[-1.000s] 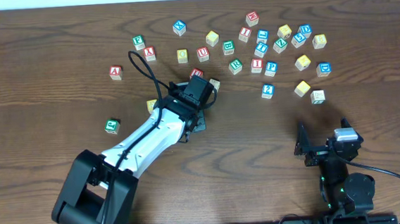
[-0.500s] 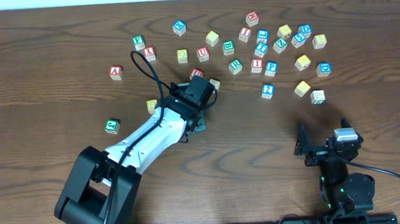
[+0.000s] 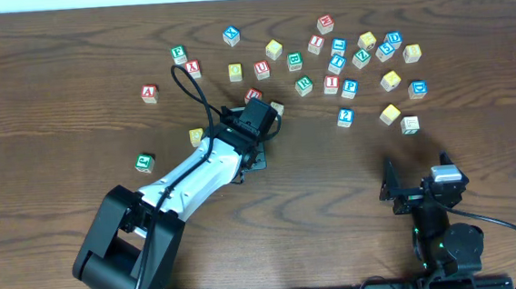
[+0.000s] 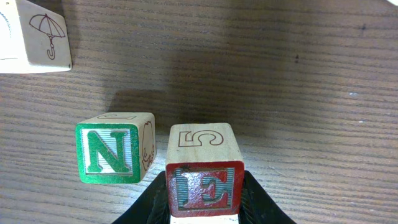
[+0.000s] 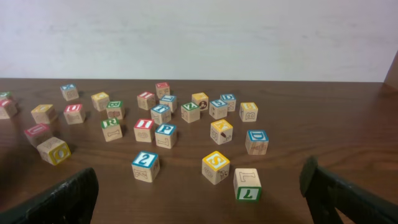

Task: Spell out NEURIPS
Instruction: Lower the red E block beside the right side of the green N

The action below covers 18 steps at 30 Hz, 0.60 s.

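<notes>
In the left wrist view my left gripper is shut on a wooden cube with a red E, held low over the table. A green N cube stands just left of it, a small gap apart. Overhead, the left arm's head covers both. The red U, green R, red I, blue P and yellow S cube lie in the scatter at the back right. My right gripper is open and empty, near the front edge.
A cube with an umbrella drawing lies beyond the N. A red A, a red X, a green cube, a blue 2 and a green 7 lie about.
</notes>
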{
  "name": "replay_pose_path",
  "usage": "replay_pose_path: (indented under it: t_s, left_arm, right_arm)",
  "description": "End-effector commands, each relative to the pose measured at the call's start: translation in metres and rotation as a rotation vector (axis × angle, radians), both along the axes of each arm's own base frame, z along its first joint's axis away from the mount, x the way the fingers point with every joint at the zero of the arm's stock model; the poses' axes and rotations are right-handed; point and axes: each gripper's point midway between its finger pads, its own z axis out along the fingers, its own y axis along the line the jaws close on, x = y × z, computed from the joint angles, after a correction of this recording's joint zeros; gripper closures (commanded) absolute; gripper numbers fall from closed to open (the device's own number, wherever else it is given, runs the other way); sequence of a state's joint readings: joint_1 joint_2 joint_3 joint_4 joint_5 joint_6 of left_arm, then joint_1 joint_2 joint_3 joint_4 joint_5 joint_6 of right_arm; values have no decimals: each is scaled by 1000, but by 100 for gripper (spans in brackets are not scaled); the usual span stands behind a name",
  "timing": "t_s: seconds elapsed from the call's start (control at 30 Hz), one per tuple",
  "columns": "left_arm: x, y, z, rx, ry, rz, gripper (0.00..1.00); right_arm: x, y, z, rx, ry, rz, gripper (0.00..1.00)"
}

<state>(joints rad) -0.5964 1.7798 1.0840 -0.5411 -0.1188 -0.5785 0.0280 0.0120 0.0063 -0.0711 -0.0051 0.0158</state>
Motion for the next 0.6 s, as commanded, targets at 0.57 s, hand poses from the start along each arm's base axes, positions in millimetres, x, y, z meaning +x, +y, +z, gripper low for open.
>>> replay_pose_path:
  t_s: [0.57]
  left_arm:
    - [-1, 5, -11, 35, 16, -6, 93]
  right_arm:
    - [0, -2, 0, 13, 0, -7, 1]
